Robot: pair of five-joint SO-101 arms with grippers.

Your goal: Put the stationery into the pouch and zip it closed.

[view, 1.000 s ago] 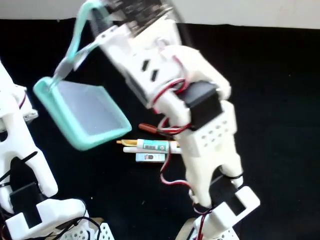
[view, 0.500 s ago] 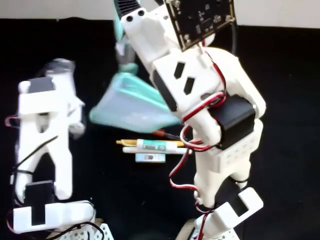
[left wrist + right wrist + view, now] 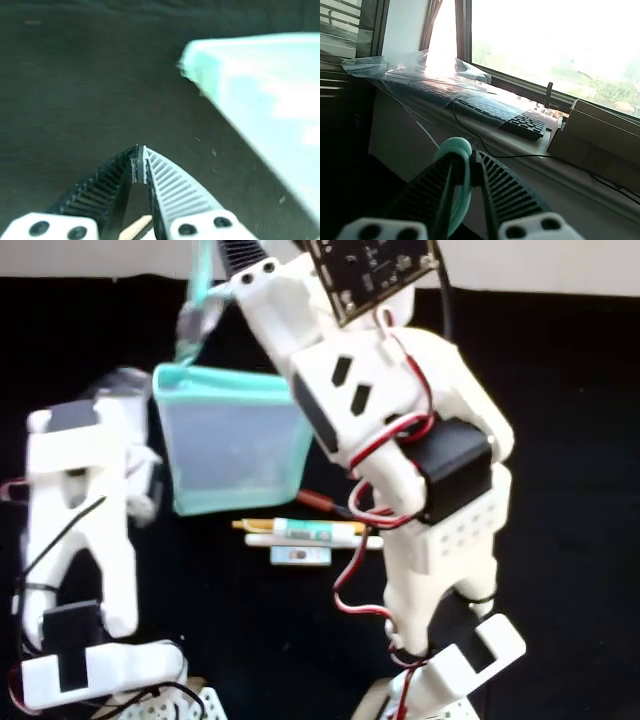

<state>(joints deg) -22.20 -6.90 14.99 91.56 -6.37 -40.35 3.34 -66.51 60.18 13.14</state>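
While the right end effector (image 3: 465,155) clamps the pouch (image 3: 235,440), the left end effector (image 3: 139,151) is closed.

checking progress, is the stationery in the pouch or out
Out: the white and green pens lie on the black table, apart from the hanging translucent teal-edged pouch.

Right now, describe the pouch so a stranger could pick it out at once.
Start at the black table between the two white arms. Just past the pens lying there, the pouch hangs by its strap from the right gripper. It is the only translucent thing there, edged in mint green.
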